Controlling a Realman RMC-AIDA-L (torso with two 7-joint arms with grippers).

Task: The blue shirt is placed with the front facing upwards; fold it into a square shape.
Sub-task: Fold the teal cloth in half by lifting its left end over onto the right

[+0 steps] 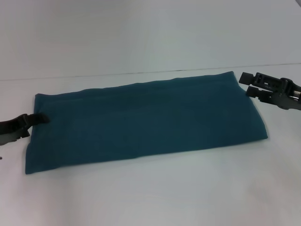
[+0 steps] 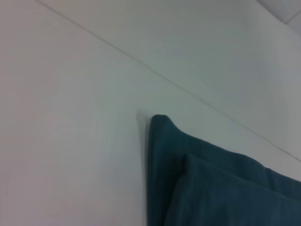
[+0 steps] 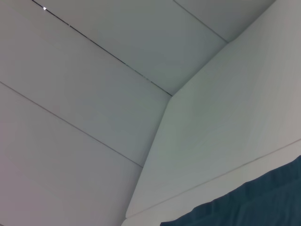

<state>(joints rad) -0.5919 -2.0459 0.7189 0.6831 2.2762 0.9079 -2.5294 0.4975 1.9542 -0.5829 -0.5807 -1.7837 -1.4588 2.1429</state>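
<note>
The left gripper (image 1: pixel 41 118), black and angular, reaches in low from the left edge of the white table (image 1: pixel 150 197), and its tip is over the short left end of the blue shirt (image 1: pixel 146 120). Whether its fingers are pinching the cloth or are merely there, open, I cannot tell.

The blue shirt is a long, flat band of soft, matte teal cloth lying across the middle of the table, folded lengthwise into a rough rectangle; only plain fabric faces up. Its far edge runs slightly wavy, and its right end is straight and slanted. In the left wrist view, one corner (image 2: pixel 160 123) rises to a blunt point with a second layer stepped just inside it, showing the doubled thickness. In the right wrist view, the fabric edge (image 3: pixel 254 202) looks softly rippled against the smooth tabletop.

The right gripper (image 1: pixel 245 84), a boxy black metal frame, hovers just beside the shirt's far right corner, its two fingers wide open and holding nothing.
</note>
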